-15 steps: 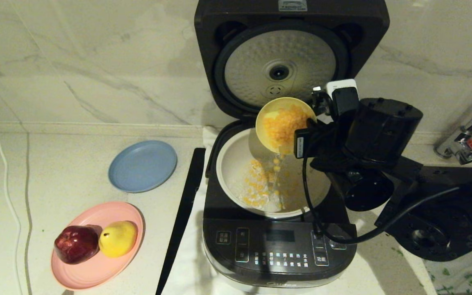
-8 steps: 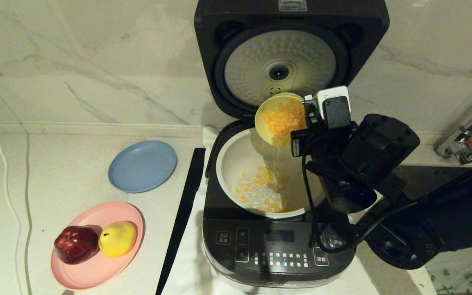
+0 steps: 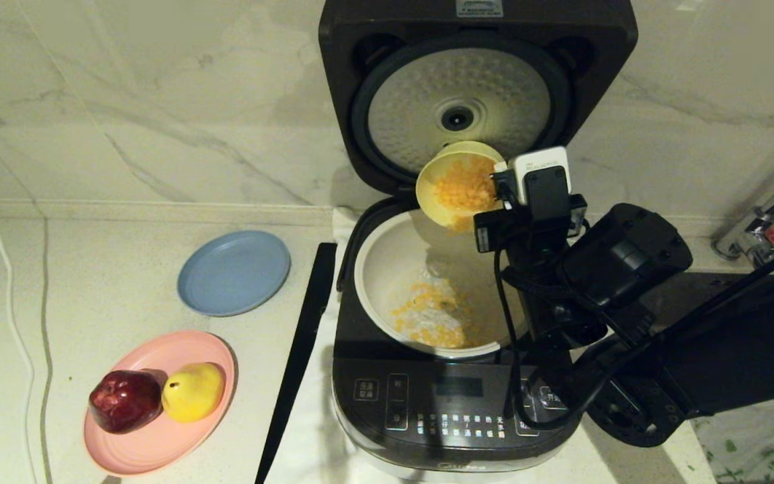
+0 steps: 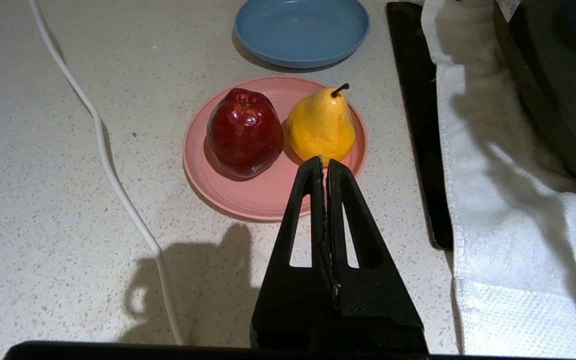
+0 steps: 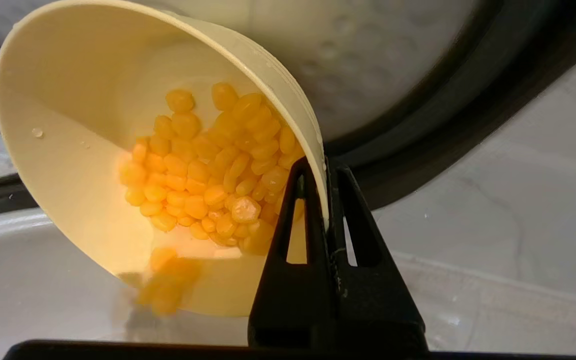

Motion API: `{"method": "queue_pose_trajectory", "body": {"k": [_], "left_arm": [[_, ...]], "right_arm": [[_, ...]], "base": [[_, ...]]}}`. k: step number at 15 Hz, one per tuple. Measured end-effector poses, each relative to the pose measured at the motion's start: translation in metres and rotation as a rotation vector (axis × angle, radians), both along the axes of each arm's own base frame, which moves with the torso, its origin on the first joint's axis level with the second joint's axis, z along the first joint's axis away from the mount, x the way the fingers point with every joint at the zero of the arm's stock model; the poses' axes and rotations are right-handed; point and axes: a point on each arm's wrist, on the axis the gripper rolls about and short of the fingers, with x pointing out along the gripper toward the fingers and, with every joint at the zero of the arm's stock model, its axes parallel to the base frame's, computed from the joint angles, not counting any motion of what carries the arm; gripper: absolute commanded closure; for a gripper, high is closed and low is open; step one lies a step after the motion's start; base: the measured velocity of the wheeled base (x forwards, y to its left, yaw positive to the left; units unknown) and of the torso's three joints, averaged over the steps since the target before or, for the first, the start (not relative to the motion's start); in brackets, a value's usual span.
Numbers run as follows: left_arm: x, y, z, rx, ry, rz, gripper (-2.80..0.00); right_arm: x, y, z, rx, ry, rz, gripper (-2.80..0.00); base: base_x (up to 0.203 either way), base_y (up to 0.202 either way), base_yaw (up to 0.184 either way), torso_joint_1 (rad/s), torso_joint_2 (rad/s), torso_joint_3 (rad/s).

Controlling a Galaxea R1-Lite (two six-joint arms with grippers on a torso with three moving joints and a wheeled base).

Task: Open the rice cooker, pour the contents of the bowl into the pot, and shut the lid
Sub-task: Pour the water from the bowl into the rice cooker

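The dark rice cooker (image 3: 454,410) stands open, its lid (image 3: 461,111) upright with the dimpled silver plate facing me. My right gripper (image 5: 324,167) is shut on the rim of the pale yellow bowl (image 3: 435,195) (image 5: 68,150), which hangs tilted over the cream pot (image 3: 387,269). Yellow kernels, the contents (image 5: 208,165), cling inside the bowl and some slide over its low edge. More kernels (image 3: 437,319) lie in a heap on the pot's floor. My left gripper (image 4: 324,162) is shut and holds nothing, above the counter near the pink plate.
A pink plate (image 3: 152,444) (image 4: 263,195) carries a red apple (image 3: 125,400) and a yellow pear (image 3: 193,391). Behind it lies a blue plate (image 3: 234,272). A black strip (image 3: 299,349) and a white towel (image 4: 508,200) run beside the cooker. A white cable (image 3: 11,289) crosses the left counter.
My right arm has swung nearer and the bowl has shifted slightly left and back over the pot. The stream of kernels has thinned, and the heap in the pot has grown.
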Motion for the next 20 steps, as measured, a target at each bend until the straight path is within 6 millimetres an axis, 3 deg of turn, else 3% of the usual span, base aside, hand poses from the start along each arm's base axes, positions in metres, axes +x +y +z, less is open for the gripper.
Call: {"method": "queue_pose_trajectory", "body": {"k": [7, 11, 15, 18, 20], "left_arm": [[0.000, 0.000, 0.000, 0.000, 0.001, 0.000, 0.00], [0.000, 0.000, 0.000, 0.000, 0.000, 0.000, 0.00], [0.000, 0.000, 0.000, 0.000, 0.000, 0.000, 0.00], [0.000, 0.000, 0.000, 0.000, 0.000, 0.000, 0.00], [0.000, 0.000, 0.000, 0.000, 0.001, 0.000, 0.00]], "right_arm": [[0.002, 0.001, 0.003, 0.003, -0.014, 0.003, 0.00], [0.005, 0.002, -0.010, -0.024, 0.016, 0.005, 0.00], [0.009, 0.002, 0.005, 0.008, -0.028, -0.004, 0.00], [0.009, 0.001, -0.014, -0.035, 0.026, -0.004, 0.00], [0.009, 0.001, -0.011, -0.035, 0.017, -0.007, 0.00]], "base": [[0.000, 0.000, 0.000, 0.000, 0.00, 0.000], [0.000, 0.000, 0.000, 0.000, 0.00, 0.000], [0.000, 0.000, 0.000, 0.000, 0.00, 0.000], [0.000, 0.000, 0.000, 0.000, 0.00, 0.000], [0.000, 0.000, 0.000, 0.000, 0.00, 0.000]]}}
